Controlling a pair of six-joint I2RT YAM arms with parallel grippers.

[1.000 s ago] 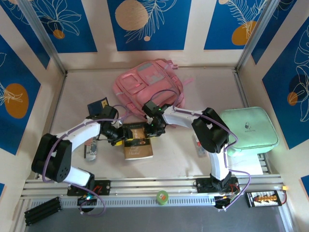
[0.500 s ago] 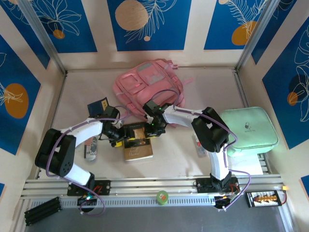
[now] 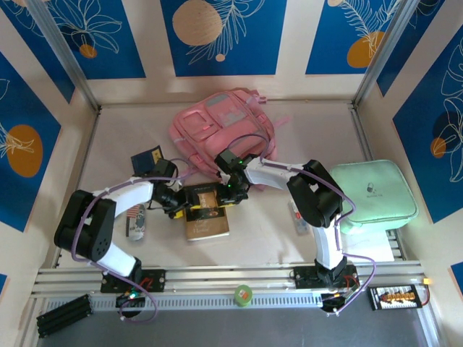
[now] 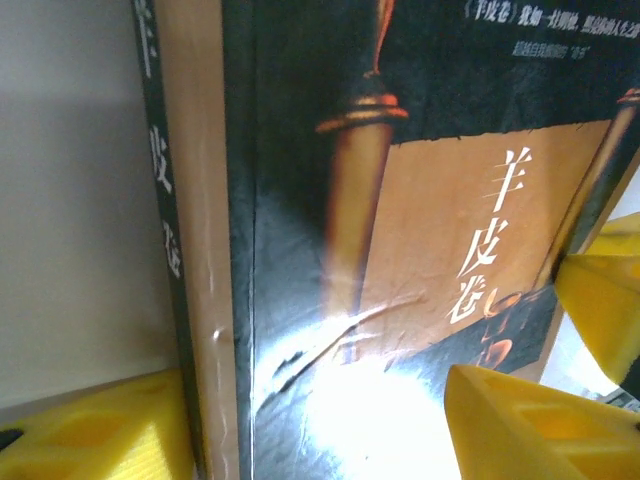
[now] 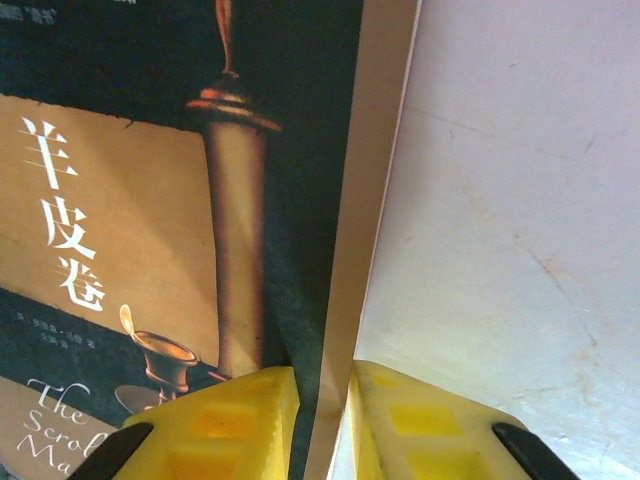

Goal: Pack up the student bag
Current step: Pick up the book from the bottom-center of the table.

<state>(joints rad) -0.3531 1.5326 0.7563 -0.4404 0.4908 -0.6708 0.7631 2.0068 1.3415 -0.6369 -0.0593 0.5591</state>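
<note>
While right claw (image 5: pixel 322 385) pinches book (image 5: pixel 150 200) edge (table (image 5: pixel 520 200) beside).

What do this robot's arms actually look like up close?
Left arm and right arm: white tubular links, bulky black joints, purple cables looping alongside. The left end effector and right end effector have chunky yellow fingers.

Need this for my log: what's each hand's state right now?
Left hand: fingers straddle the book; grip cannot be told.
Right hand: closed on the book's edge.
</note>
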